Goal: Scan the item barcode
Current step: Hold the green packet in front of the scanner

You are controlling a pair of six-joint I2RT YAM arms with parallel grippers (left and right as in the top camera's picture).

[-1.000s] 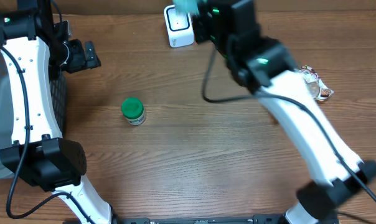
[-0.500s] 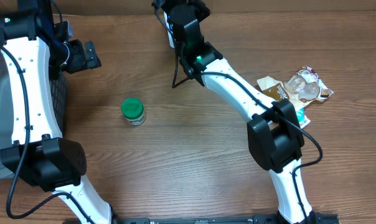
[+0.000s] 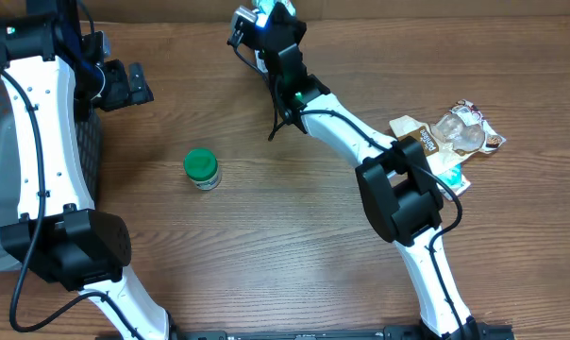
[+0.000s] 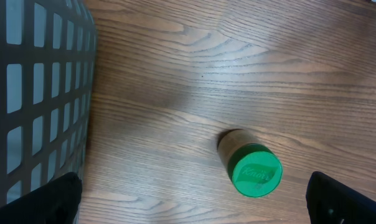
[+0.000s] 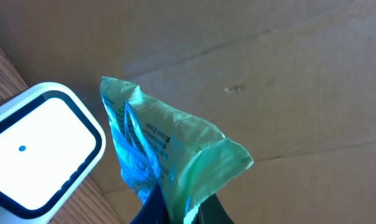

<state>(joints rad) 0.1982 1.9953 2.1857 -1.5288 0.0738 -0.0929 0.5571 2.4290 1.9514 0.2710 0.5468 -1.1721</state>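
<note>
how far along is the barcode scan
Done: the packet is off the table, the right gripper shut on it. In hand: it is held up beside the scanner; whether it read, I cannot tell. Left: the jar and snack packs wait on the table, left gripper open.

My left arm (image 3: 40,142) runs along the tabletop's left edge, wrist bent inward near the far-left corner, and my left gripper (image 3: 142,83) hangs there with jaws spread wide. My right arm (image 3: 360,142) rises from the near edge, folds at the elbow and reaches the far edge, my right gripper (image 3: 264,17) pinched tight on a green packet (image 5: 169,149).
</note>
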